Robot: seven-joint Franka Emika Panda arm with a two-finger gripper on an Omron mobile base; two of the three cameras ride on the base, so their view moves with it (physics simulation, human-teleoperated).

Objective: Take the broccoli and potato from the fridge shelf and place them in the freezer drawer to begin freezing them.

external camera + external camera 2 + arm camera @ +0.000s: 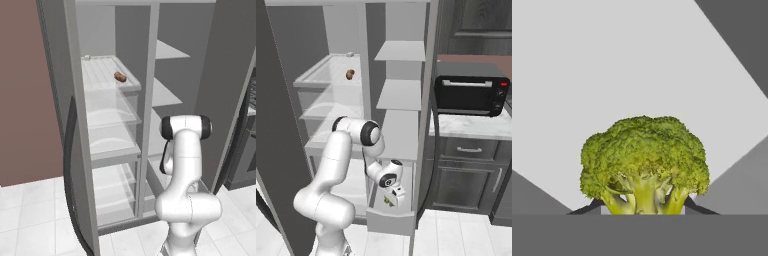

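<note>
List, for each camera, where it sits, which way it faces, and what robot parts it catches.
Left base view: behind the arm's left, facing the open fridge; white arm lower right; small brown oval potato on the ribbed translucent fridge shelf.
Right base view: behind its right; arm lower left, gripper over the grey freezer drawer; black oven right.
Hand view: along the gripper, shut on the yellow-green broccoli.
Both base views share potato and shelf.

My own fingertips [594,206] are mostly hidden behind the broccoli [643,160], whose stalk base is cut off low in the hand view. From the right base view the broccoli is a tiny speck. My gripper [391,199] is clearly visible there.
</note>
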